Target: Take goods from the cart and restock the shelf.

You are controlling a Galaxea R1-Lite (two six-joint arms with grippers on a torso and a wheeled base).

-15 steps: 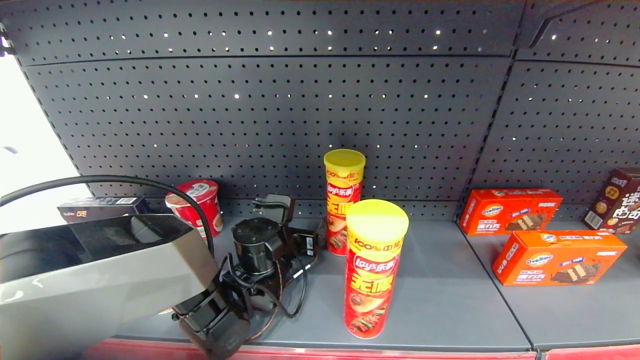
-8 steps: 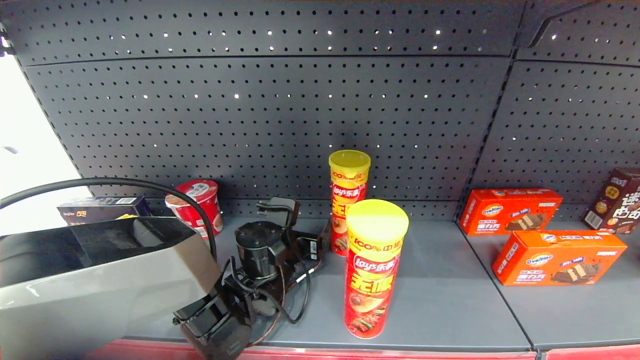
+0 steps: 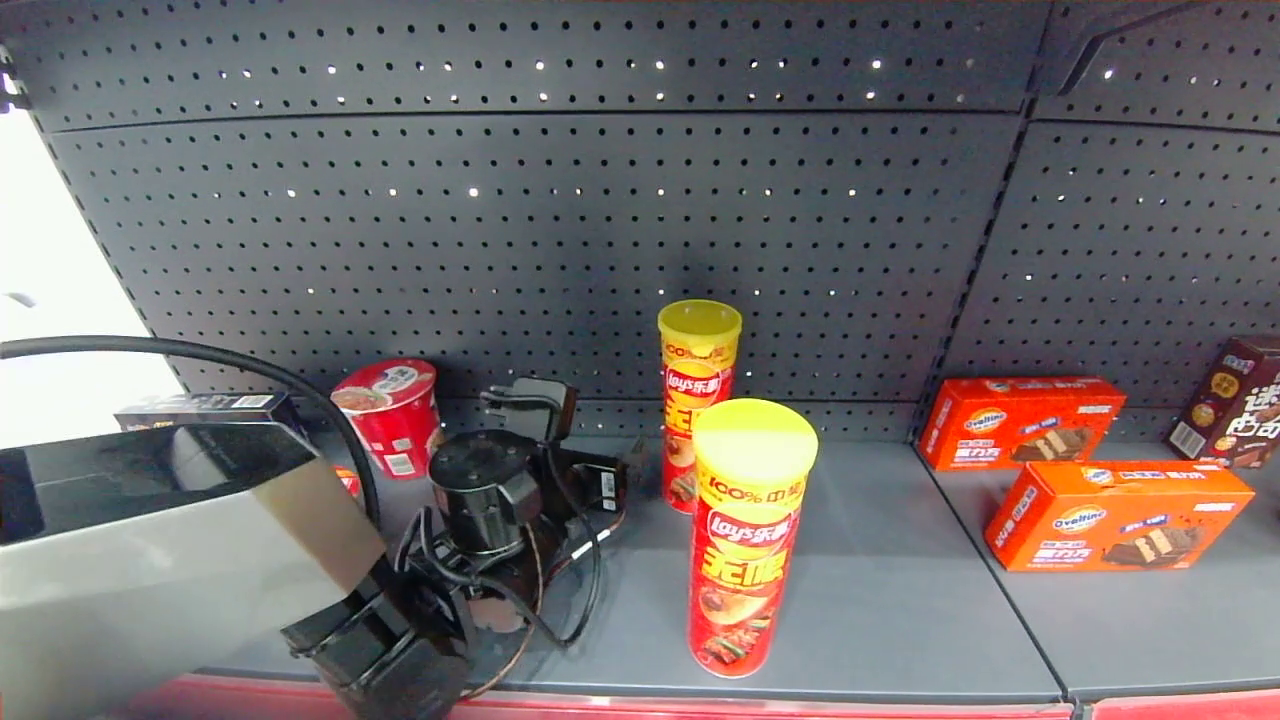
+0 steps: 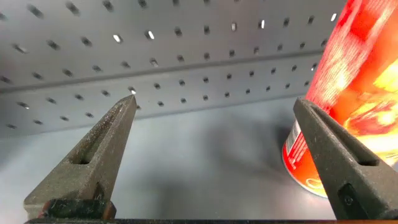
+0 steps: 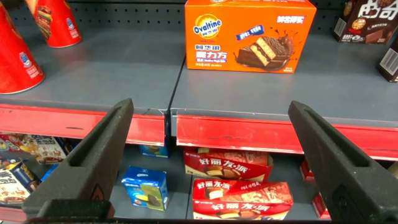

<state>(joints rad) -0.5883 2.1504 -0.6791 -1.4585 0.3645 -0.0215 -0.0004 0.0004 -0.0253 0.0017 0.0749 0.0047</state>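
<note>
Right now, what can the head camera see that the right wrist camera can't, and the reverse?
Only the head view: the upper part of the pegboard back wall and the yellow lids of the chip cans. Only the right wrist view: a blue box and red boxes stocked underneath. Both: the front orange box on the grey shelf.

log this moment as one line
left gripper: jaws open, empty, beside rear chip can | right gripper: jaws open, empty | front chip can: upright on shelf
</note>
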